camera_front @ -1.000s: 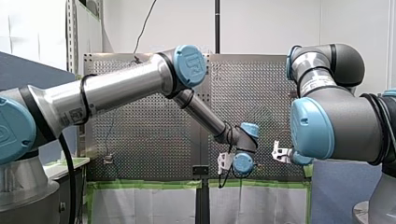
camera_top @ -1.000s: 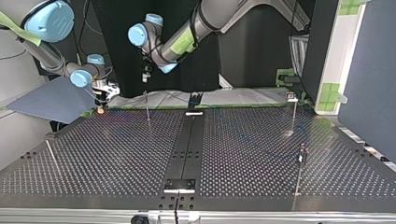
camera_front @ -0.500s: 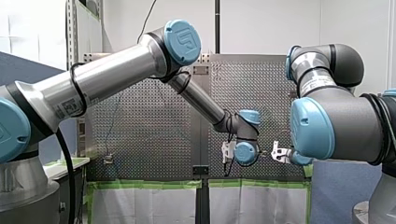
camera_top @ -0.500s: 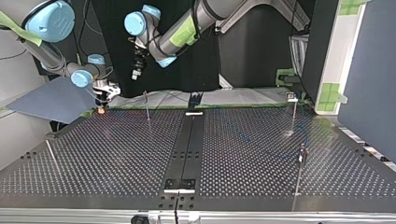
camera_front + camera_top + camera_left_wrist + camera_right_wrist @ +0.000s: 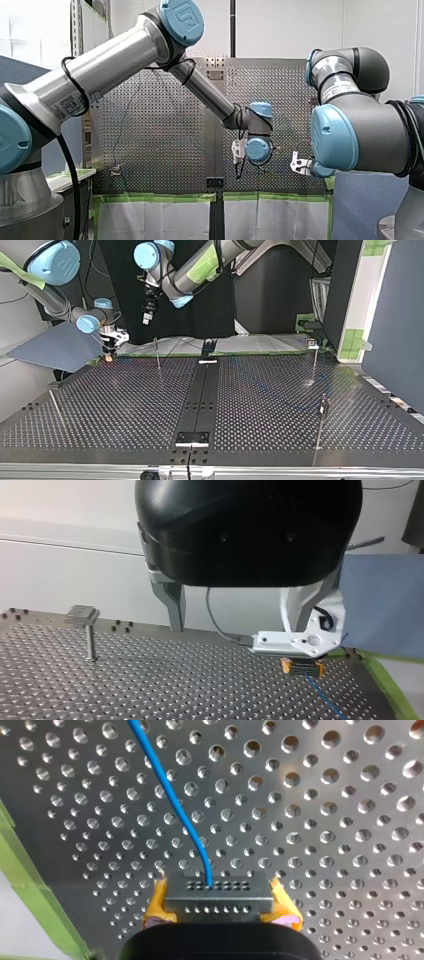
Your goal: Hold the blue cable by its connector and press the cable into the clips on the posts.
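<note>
- My right gripper [image 5: 220,906] is clamped by its yellow pads [image 5: 158,901] on the connector [image 5: 220,892], low over the perforated table [image 5: 325,820].
- The blue cable [image 5: 175,805] runs ahead from the connector, along the table.
- My left gripper [image 5: 235,625] hangs above the table, fingers apart and empty, with a post [image 5: 89,635] off to one side.

Two grey robot arms with pale-blue joints, left arm [image 5: 100,75] and right arm [image 5: 360,125], each carrying one two-fingered hand: left hand [image 5: 146,319], right hand [image 5: 221,911]. One thin blue cable [image 5: 175,805], one grey rectangular connector [image 5: 220,892]. One perforated metal counter [image 5: 260,405] bears four thin metal posts [image 5: 157,354], two toward the top view's left, two toward its right.
</note>
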You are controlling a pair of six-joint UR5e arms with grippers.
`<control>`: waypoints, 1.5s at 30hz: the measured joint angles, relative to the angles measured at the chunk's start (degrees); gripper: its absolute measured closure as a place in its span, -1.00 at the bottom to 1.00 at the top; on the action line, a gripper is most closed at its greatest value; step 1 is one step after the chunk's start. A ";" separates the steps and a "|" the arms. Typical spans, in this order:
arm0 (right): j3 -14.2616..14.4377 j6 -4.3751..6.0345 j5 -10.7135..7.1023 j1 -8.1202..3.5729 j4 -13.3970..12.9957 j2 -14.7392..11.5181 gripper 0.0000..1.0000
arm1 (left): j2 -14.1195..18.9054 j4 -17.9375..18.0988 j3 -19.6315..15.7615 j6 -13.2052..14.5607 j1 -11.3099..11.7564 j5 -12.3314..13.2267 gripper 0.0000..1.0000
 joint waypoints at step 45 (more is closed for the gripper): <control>0.00 -0.20 0.02 1.02 0.26 0.04 1.00 | 24.94 1.88 -24.93 -2.18 14.20 11.64 -1.00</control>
